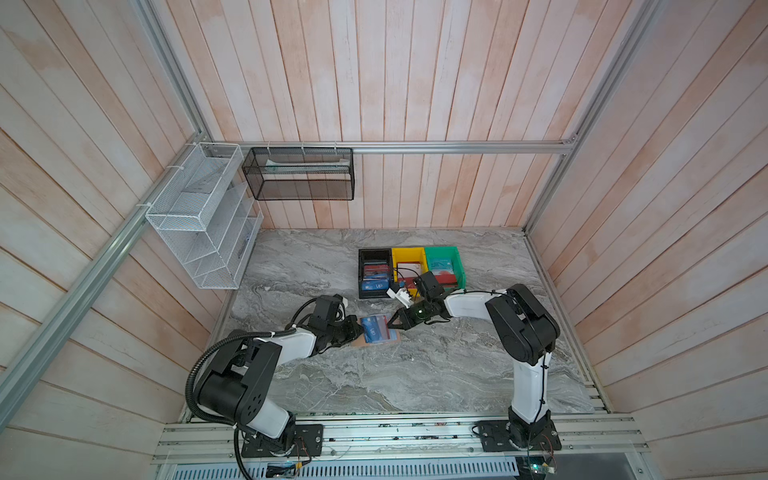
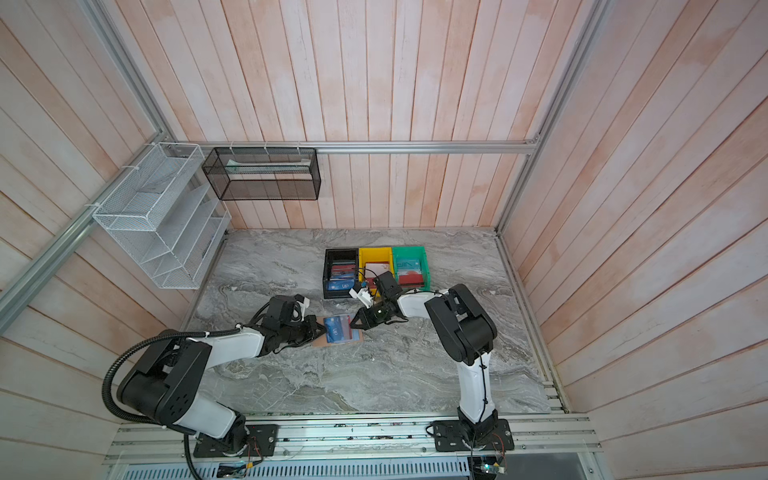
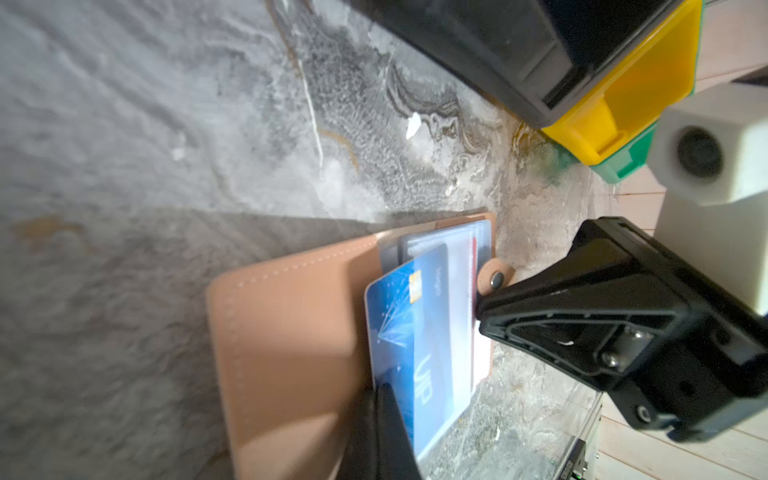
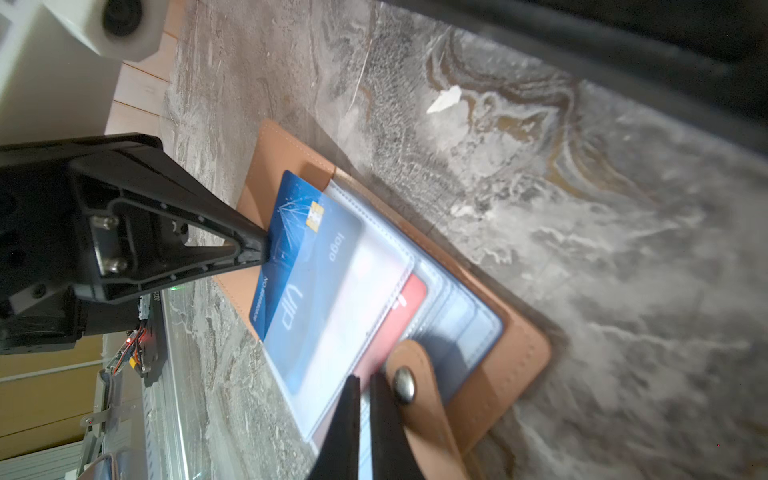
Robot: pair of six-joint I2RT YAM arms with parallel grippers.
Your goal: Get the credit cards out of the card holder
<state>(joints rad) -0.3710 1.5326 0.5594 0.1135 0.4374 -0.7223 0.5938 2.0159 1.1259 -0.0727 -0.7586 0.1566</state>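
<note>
Left wrist view: left gripper (image 3: 384,392) fingers clamp the blue card (image 3: 399,332) by its edge. The card sits partly out of the open holder (image 3: 291,332), which lies flat on the table (image 3: 124,124). At the holder's opposite edge, right gripper (image 3: 478,311) fingers pinch a clear sleeve (image 3: 461,332) beside the snap tab (image 3: 496,279).

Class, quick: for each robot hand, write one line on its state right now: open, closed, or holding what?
Left hand: closed on the blue card.
Right hand: closed on a clear sleeve of the holder.
</note>
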